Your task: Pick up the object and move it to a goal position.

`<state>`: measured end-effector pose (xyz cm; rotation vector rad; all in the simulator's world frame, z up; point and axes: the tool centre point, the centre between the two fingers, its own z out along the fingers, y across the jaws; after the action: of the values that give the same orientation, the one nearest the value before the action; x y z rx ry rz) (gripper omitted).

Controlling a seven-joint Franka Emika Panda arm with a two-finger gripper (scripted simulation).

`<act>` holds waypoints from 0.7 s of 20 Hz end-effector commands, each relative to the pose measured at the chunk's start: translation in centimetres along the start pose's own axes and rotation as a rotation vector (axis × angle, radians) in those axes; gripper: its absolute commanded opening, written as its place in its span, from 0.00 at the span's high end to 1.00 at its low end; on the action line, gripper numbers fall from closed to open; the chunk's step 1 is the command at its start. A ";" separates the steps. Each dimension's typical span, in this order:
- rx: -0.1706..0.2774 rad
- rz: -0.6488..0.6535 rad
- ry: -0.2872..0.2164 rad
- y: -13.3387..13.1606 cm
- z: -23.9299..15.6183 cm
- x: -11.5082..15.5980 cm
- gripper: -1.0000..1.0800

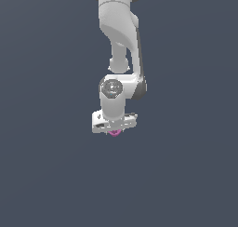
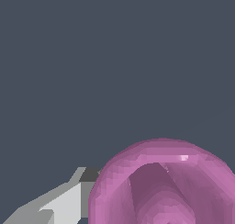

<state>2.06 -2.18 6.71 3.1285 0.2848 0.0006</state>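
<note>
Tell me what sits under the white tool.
Under the tool, a sliver of the magenta-pink object peeks out. The tool's body covers most of it in the exterior view, so the grip itself cannot be seen.

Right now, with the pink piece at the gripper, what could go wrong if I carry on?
The pink object is wide and barely shows beneath the gripper; the hold may be shallow, so it could slip out. In the wrist view only one finger is visible beside it, so I cannot confirm a two-sided grasp. No goal marker is visible.
</note>
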 end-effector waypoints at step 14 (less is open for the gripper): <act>0.000 0.000 0.001 -0.5 -13.2 4.7 1.00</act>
<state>6.15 -1.02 18.43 3.1284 0.2852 0.0025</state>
